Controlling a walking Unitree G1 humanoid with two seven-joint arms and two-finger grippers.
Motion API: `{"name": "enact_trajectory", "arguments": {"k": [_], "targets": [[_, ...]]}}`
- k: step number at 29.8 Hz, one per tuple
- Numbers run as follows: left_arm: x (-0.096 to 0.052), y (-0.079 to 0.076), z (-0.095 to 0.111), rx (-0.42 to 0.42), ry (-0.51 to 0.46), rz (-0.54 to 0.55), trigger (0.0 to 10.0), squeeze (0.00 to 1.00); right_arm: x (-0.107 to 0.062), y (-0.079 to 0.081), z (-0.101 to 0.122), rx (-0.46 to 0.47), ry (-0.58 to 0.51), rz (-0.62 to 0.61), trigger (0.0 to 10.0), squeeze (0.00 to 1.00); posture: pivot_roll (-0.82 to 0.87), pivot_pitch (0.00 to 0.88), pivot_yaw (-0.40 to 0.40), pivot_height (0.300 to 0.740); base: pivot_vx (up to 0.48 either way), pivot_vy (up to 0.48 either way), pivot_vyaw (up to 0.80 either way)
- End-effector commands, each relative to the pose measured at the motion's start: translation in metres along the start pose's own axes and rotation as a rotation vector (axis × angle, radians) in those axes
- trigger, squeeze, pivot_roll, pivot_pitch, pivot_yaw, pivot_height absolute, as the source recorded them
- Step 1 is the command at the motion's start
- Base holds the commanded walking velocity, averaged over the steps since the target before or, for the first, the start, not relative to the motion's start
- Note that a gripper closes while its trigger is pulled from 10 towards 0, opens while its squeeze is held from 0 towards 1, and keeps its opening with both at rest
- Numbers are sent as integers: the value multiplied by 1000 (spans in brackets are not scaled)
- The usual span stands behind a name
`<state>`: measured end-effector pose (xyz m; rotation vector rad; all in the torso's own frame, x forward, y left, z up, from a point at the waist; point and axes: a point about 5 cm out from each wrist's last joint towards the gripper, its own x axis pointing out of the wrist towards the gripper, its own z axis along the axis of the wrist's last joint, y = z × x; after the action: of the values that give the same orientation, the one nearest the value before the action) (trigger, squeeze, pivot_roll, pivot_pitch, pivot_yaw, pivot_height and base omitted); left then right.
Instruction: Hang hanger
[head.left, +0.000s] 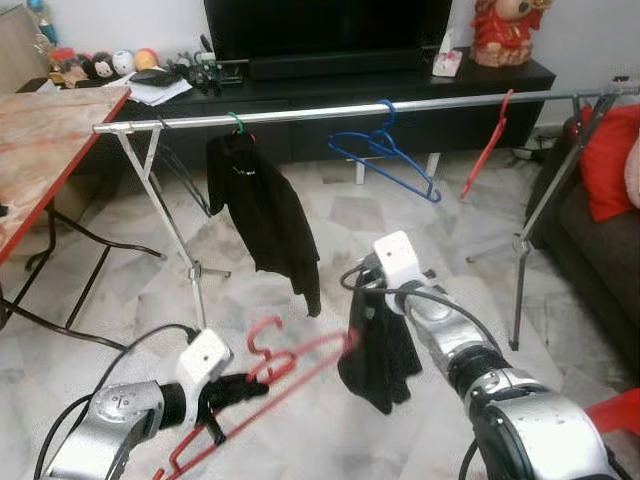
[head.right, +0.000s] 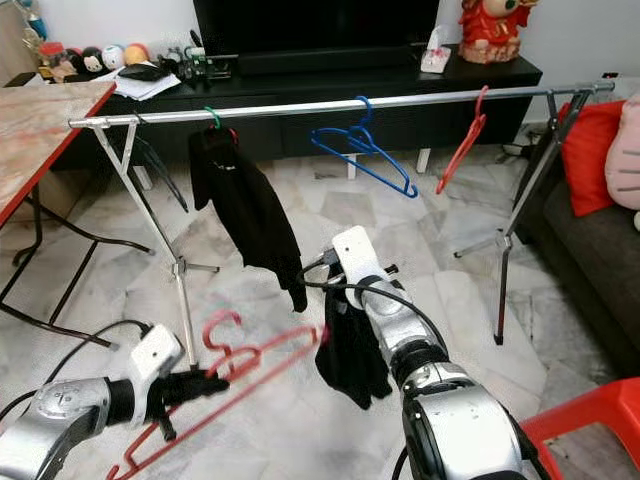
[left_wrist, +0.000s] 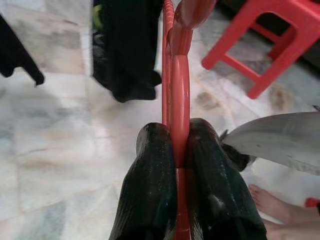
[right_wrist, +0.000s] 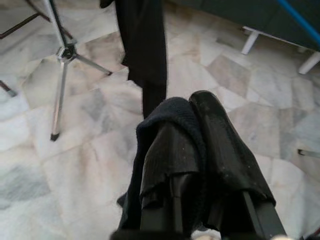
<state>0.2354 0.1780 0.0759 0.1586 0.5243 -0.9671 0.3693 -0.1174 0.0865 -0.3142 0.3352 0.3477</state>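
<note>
Low, left gripper (left_wrist: 177, 145) pinches red hanger (head.left: 290, 365)

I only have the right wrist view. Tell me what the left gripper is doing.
Observer: The left gripper is shut on a red hanger, held low in front of the rail.
Operator: Say where that hanger sits relative to my cloth.
Observer: Its far end reaches the black garment hanging from the right gripper.
Operator: List what's on the rail.
Observer: A black top on a green hanger, a blue hanger and a second red hanger.
</note>
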Motion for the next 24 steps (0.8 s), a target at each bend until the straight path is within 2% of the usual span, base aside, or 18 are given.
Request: {"name": "enact_trajectory", "arguments": {"k": [1, 4, 10, 24], "targets": [[-2, -1, 5, 15, 3, -19, 10000, 0, 3, 1, 18, -24, -46, 12, 10000, 0, -47, 0, 62, 740, 0, 0, 0], [0, 2, 10, 17, -8, 0, 10000, 0, 4, 3, 19, -1, -44, 27, 10000, 0, -46, 0, 63, 740, 0, 0, 0], [5, 14, 14, 29, -19, 132, 10000, 0, 4, 6, 24, 12, -65, 47, 10000, 0, -54, 0, 67, 740, 0, 0, 0], [8, 14, 15, 8, -36, 150, 10000, 0, 4, 9, 28, -3, -87, 76, 10000, 0, -57, 0, 61, 740, 0, 0, 0]]}}
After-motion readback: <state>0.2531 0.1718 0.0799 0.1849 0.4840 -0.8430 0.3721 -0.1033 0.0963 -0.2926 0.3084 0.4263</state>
